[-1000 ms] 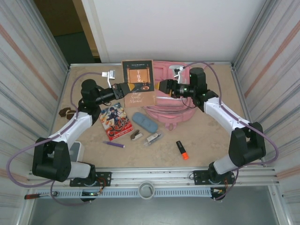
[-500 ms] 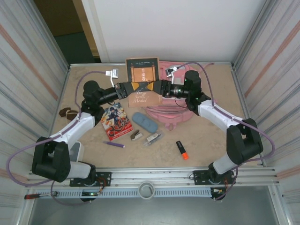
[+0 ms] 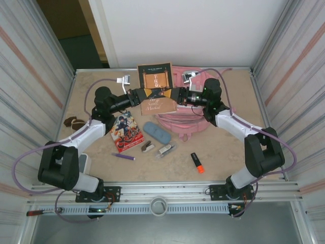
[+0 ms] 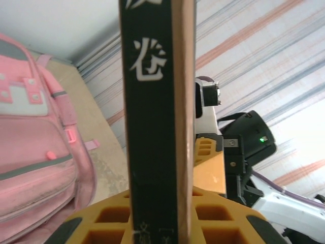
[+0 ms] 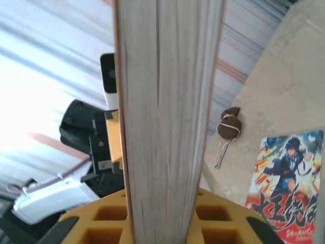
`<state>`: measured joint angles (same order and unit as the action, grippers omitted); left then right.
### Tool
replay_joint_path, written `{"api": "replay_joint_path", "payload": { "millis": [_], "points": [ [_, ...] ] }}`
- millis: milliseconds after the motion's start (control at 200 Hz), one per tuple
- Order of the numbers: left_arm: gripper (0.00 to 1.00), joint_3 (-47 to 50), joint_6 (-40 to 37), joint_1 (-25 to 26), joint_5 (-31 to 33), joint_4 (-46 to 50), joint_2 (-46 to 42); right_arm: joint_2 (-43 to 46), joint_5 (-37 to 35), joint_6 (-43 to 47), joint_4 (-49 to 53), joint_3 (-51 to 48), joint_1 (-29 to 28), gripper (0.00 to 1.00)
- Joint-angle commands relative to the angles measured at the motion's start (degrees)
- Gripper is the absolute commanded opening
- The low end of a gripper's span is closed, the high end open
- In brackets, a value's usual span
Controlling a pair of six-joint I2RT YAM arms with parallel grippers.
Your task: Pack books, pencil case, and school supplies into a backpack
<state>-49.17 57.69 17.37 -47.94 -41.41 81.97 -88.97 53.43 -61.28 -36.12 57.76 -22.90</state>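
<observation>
Top view: the left tool (image 3: 143,94) and the right tool (image 3: 175,95) each pinch one side edge of the dark book (image 3: 156,94). They hold it raised, cover toward the camera, over the pink backpack (image 3: 190,119) lying on the surface (image 3: 228,147). Uneven pulling could twist or drop it.

Left wrist: the black spine with white characters sits clamped between yellow pads (image 4: 106,226).

Right wrist: pale page edges fill the closed jaws, and a shallow hold there might slip.

A dark book (image 4: 152,127), white characters on its spine, stands upright, clamped in the left gripper's (image 4: 157,226) orange fingers. Just behind it is the right gripper (image 4: 210,162), a green light on its black body. A pink backpack (image 4: 35,152) lies on the table (image 4: 96,122) at left.
</observation>
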Motion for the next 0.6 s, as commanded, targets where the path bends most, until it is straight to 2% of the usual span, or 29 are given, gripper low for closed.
{"api": "replay_joint_path", "payload": {
  "millis": [0,100,215,331,426,596],
  "points": [
    [0.33,-4.0,-6.8,0.2,1.5,5.5,1.5,4.1,-1.6,1.3,4.2,-0.4,2.8,0.04],
    [0.57,-7.4,-16.5,1.1,3.0,16.4,3.3,7.3,-1.3,3.6,9.4,-1.7,7.4,0.01],
    [0.71,-13.9,-31.6,3.3,9.3,33.2,6.7,11.7,-1.3,9.2,20.2,-2.6,15.1,0.00],
    [0.77,-22.4,-47.0,7.2,17.7,47.0,12.2,15.2,-2.5,16.2,32.2,-2.2,22.9,0.00],
    [0.80,-27.5,-58.6,10.8,24.9,53.2,16.4,17.9,-5.0,20.7,39.6,-2.4,28.4,0.00],
    [0.84,-36.0,-75.7,16.7,37.5,61.6,24.5,20.0,-7.1,23.2,43.7,-4.2,34.1,0.00]
  ]
}}
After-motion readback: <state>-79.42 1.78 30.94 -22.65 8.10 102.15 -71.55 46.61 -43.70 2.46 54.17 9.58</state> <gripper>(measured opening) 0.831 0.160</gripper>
